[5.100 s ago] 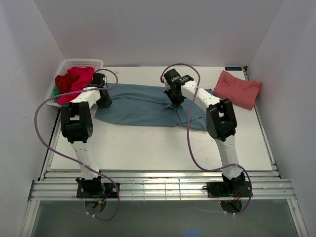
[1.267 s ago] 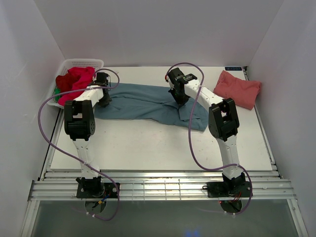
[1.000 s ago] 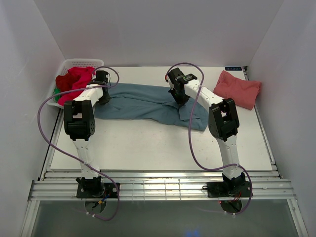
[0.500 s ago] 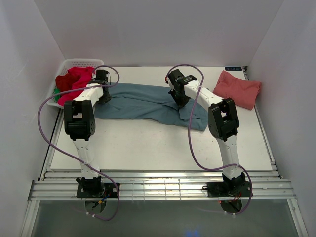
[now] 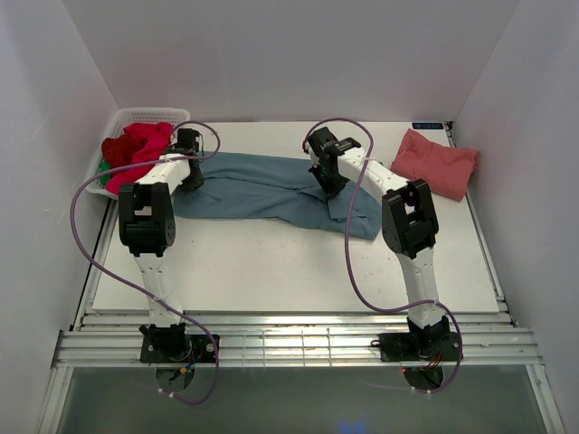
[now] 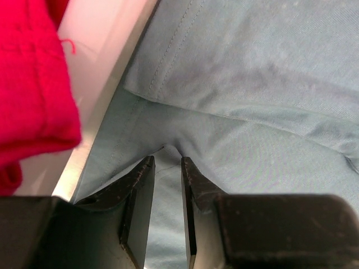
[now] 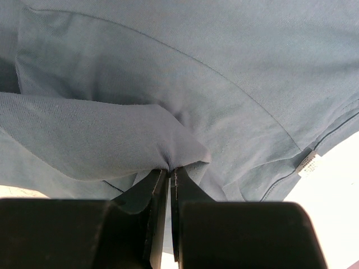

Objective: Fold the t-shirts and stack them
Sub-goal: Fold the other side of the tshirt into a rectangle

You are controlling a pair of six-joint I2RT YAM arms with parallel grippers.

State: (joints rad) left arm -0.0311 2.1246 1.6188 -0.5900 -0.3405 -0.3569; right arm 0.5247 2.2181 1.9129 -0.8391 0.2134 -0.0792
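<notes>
The large teal-blue t-shirt [image 5: 262, 190] lies crumpled across the back of the table. My left gripper [image 5: 188, 172] is at its left edge beside the basket; in the left wrist view the gripper [image 6: 167, 159] stands narrowly apart with a pucker of teal cloth [image 6: 252, 84] lying loose between the tips. My right gripper [image 5: 326, 178] is on the shirt's right part, and in the right wrist view it [image 7: 170, 171] is shut on a raised fold of teal cloth [image 7: 112, 134]. A folded salmon-pink t-shirt [image 5: 434, 163] lies at the back right. Red shirts [image 5: 136, 149] and a bit of green [image 5: 104, 167] fill the basket.
The white lattice basket [image 5: 167, 114] stands at the back left corner, close to my left gripper; a red shirt [image 6: 33, 84] hangs over its side. A white label [image 7: 309, 162] shows on the shirt's hem. White walls enclose the table on three sides.
Since five seconds ago the left gripper has shifted slightly toward the back and the right one a little rightward, the teal shirt shifting with them. Over the last second almost nothing has moved.
</notes>
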